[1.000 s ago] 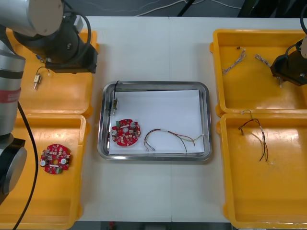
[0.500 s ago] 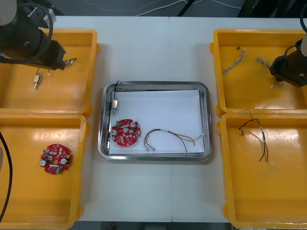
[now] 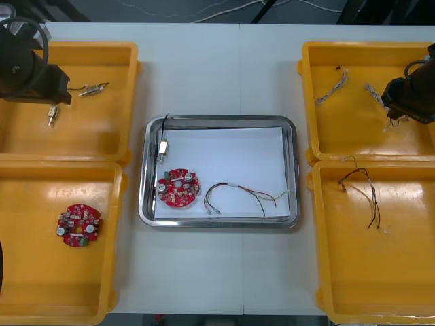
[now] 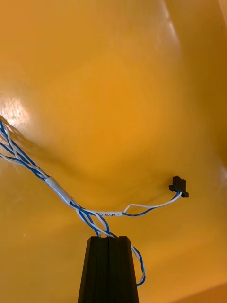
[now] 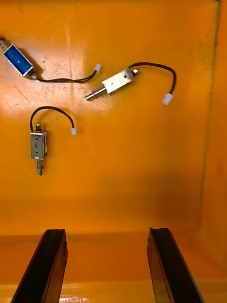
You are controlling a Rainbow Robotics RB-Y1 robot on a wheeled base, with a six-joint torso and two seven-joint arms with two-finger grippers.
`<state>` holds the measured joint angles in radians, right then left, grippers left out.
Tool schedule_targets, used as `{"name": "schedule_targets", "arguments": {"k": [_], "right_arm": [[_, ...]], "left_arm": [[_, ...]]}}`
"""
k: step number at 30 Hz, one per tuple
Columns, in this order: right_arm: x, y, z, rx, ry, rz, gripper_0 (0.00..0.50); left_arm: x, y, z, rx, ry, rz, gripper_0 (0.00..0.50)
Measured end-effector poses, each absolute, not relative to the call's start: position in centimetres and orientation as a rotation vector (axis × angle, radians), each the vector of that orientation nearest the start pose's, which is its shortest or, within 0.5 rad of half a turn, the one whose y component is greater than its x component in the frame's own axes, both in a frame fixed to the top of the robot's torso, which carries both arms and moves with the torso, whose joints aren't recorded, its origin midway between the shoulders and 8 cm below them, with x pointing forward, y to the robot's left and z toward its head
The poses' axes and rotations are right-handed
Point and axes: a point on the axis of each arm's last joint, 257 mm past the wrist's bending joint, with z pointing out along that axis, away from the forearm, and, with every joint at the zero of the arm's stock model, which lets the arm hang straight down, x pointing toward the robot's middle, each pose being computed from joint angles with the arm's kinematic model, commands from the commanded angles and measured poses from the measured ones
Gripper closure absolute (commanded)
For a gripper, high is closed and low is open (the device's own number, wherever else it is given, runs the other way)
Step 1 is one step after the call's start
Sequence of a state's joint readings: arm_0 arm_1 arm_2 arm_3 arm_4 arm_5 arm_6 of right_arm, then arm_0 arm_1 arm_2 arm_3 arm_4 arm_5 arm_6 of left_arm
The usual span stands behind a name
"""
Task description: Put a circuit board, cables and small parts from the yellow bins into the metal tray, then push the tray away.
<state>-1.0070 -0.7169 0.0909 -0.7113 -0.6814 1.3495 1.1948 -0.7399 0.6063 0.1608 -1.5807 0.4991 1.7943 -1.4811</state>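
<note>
Your right gripper sat right of the shiny rectangular metal tray, fingers pinched on a twisted blue and white cable, your left gripper hung left of it, fingers apart

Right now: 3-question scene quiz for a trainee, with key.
1. What lies in the shiny rectangular metal tray? A) nothing B) a round red circuit board, a red and yellow cable, a small metal part C) two boards
2. True or false: over the far right yellow plastic bin, the right gripper's fingers stand wide apart, clear of the twisted blue and white cable.
3. How many small metal parts lie in the far left yellow bin ahead of the left gripper's open fingers?
Key: 1 B; 2 false, shut on the cable; 3 three.
</note>
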Motion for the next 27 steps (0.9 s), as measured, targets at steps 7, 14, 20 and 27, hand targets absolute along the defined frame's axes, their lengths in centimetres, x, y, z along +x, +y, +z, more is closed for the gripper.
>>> {"name": "schedule_targets", "arguments": {"k": [7,14,20,27], "right_arm": [[58.0,-40.0,-19.7,0.726,2.679,0.176,0.5],[57.5,-39.5,-19.9,0.73,2.702,0.2,0.5],[57.5,-39.5,-19.8,0.727,2.701,0.2,0.407],[57.6,-39.4,-19.8,0.724,2.7,0.201,0.102]], "left_arm": [[55.4,36.5,-11.6,-0.063,2.537,0.026,0.0],[55.8,38.1,-11.4,-0.091,2.521,0.055,0.0],[56.7,39.5,-10.3,-0.106,2.47,0.081,0.0],[57.0,40.3,-9.9,-0.111,2.452,0.101,0.0]]}}
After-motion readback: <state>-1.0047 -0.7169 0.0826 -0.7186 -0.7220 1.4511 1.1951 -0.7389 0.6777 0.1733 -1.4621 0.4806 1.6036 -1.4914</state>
